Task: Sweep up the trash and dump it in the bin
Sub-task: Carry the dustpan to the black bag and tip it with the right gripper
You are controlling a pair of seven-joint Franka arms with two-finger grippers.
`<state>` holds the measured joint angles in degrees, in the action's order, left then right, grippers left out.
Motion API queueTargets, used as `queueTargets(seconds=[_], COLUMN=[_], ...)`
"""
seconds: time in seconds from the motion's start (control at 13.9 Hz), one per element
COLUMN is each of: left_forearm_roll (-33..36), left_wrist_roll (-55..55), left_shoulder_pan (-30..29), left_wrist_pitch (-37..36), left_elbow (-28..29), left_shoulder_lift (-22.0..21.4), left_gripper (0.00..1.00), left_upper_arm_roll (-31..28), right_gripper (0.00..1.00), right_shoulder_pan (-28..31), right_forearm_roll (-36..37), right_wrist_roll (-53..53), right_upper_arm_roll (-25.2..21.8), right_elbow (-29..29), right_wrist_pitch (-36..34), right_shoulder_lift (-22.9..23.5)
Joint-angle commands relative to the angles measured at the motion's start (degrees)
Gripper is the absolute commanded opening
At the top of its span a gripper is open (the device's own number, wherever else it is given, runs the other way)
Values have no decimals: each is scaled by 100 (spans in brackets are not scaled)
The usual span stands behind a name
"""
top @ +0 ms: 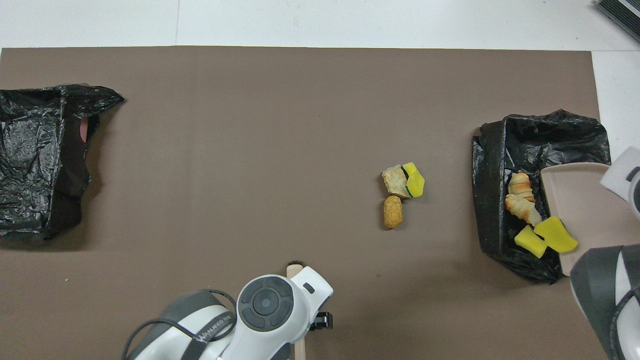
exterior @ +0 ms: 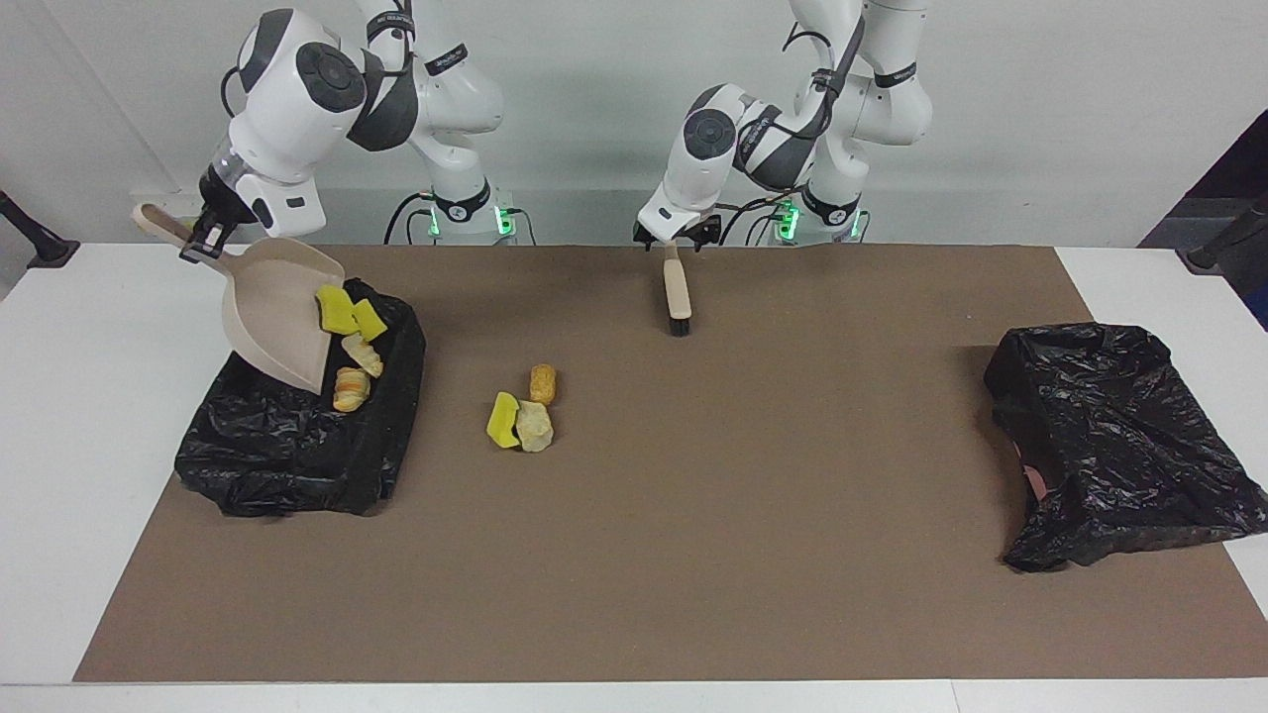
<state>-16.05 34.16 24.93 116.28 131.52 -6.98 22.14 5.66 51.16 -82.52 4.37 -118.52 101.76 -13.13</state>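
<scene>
My right gripper (exterior: 201, 241) is shut on the handle of the beige dustpan (exterior: 272, 307), which is tipped steeply over the black-lined bin (exterior: 287, 456) at the right arm's end. Two yellow sponge chunks (exterior: 337, 309) slide off the pan's lip (top: 575, 200). Two bread-like pieces (top: 520, 197) lie in the bin (top: 492, 200). On the mat rest three more bits of trash: a yellow sponge (exterior: 503, 420), a pale stone (exterior: 535, 427) and an orange-brown lump (exterior: 543, 384). My left gripper (exterior: 675, 238) stands open above the handle end of the brush (exterior: 678, 292), whose bristles touch the mat.
A second black bag (exterior: 1109, 436) lies crumpled at the left arm's end of the brown mat (exterior: 693, 515). White tabletop borders the mat on both ends. The loose trash pile (top: 400, 192) sits between the brush and the bin.
</scene>
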Motion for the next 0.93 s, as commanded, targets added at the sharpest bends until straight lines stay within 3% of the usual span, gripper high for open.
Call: queueTargets(seconds=[0.0,0.14,0.43,0.65,0.86], left_forearm_roll=[864,1226,1649,1658,1676], left_wrist_roll=[-530,-1215,-2744,-3686,-4248], left_shoulder_pan=[3,-93,-549,-858,-1288], left_wrist_pitch=[-237,-281,-482,-1026,-1712], left_elbow=[-476,-819,-1468,-2364,-3358], left_shoulder_lift=[30,21,13,39,57], left_gripper=[100,100,100,100,100], left_upper_arm_roll=[-594,-1262,-1932,-2327,-2407], right_gripper=[0,0,0,0,0], right_shoulder_pan=[-116,-257,-818,-1443,-1647], right_forearm_roll=[411,553,396,-630,-2200], right_wrist_roll=[-2,217,945,2244,4236], right_upper_arm_roll=[116,117,187,187,187], right_elbow=[118,267,864,1208,1217], right_wrist_pitch=[-226,-314,-1270,-1966,-1941], right_shoulder_lift=[-119,-41,83,223,224])
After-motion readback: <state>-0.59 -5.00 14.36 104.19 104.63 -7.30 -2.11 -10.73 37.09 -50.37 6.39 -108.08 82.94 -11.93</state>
